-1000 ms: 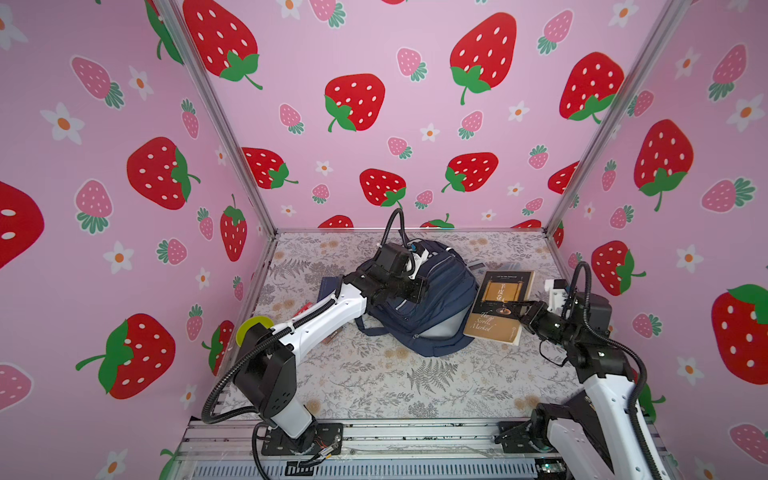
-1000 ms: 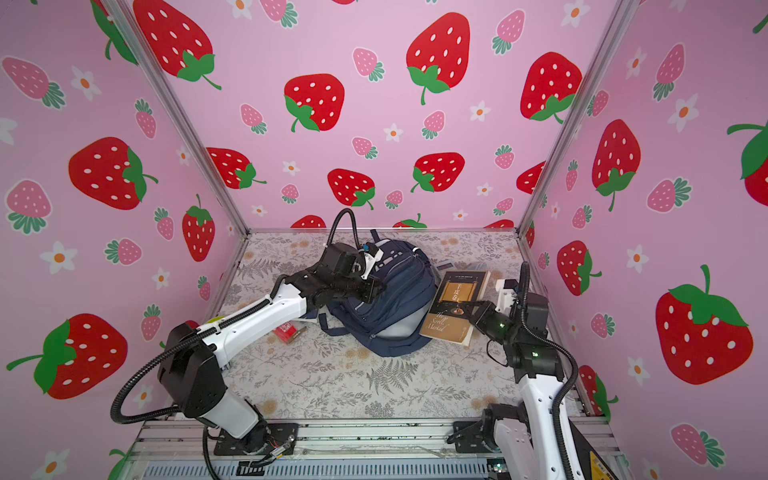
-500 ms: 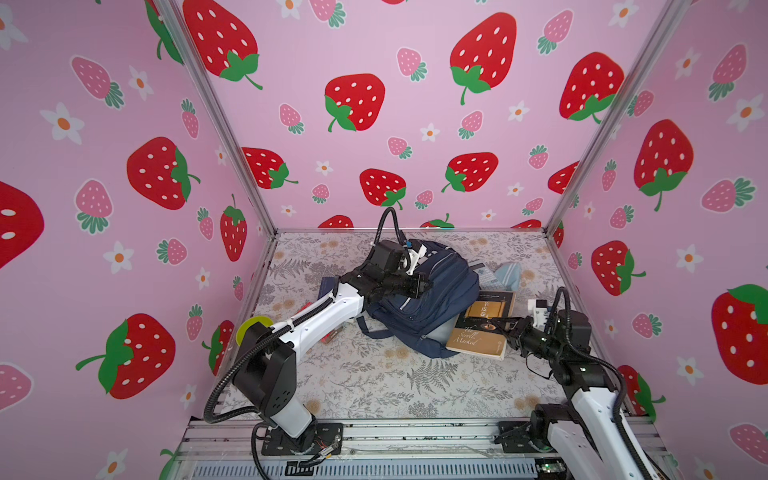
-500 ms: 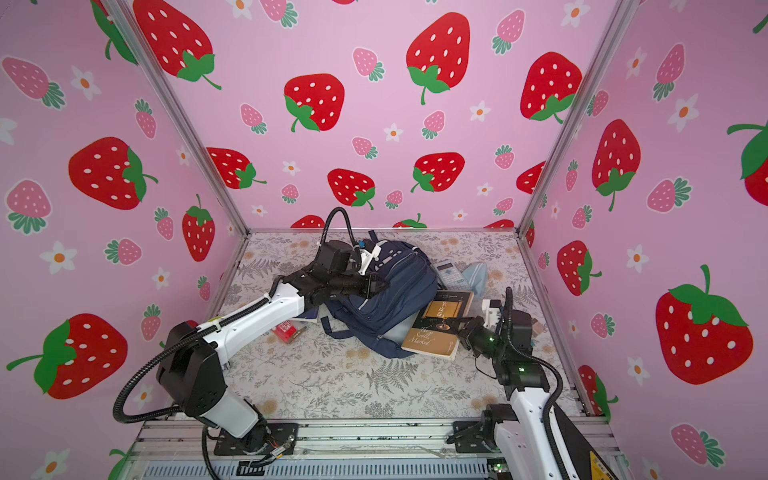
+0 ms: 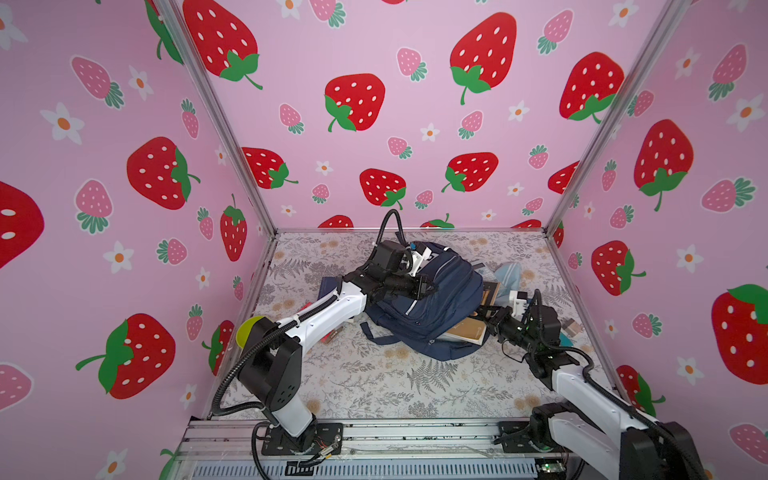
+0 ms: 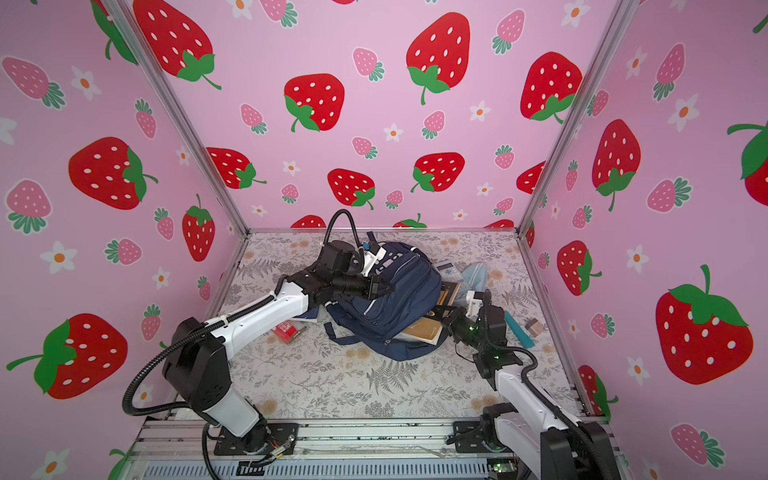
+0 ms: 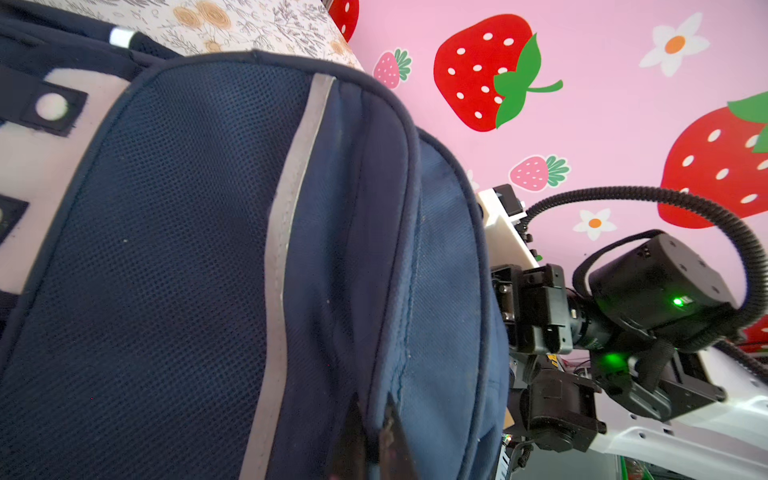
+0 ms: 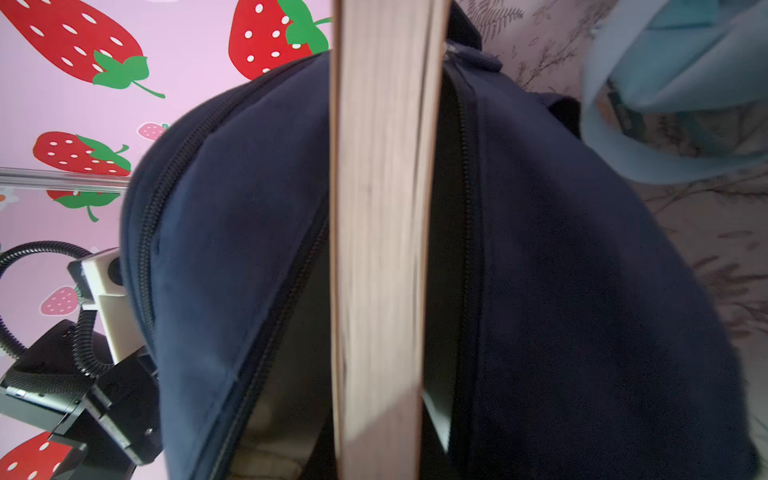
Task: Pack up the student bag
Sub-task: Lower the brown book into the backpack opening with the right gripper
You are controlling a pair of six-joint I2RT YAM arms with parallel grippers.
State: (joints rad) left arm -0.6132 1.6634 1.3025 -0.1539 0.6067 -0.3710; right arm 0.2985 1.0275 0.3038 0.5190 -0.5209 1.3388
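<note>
The student bag [image 5: 432, 309] [image 6: 395, 301], navy with thin pale stripes, lies in the middle of the floral table. My left gripper [image 5: 432, 286] [image 6: 387, 286] is shut on a fold of the bag's upper fabric [image 7: 436, 291] and holds the side opening up; in the left wrist view its dark fingertips [image 7: 390, 419] pinch the cloth. My right gripper [image 5: 488, 322] [image 6: 448, 323] is shut on a tan book [image 5: 465, 332] [image 6: 424, 330]. The book's page edge [image 8: 380, 208] stands between the zipper lines of the open bag [image 8: 561, 291], partly inside it.
A calculator [image 6: 446, 266] and a light blue pouch [image 5: 509, 276] [image 8: 665, 104] lie behind the right gripper. A teal pen [image 6: 519, 330] and a small block [image 6: 534, 326] lie at the right wall. A red packet [image 6: 284, 328] lies under the left arm.
My right gripper has carried the book down and to the left, from above the table into the bag's side opening. The left gripper has kept hold of the bag's fabric and shifted slightly.
</note>
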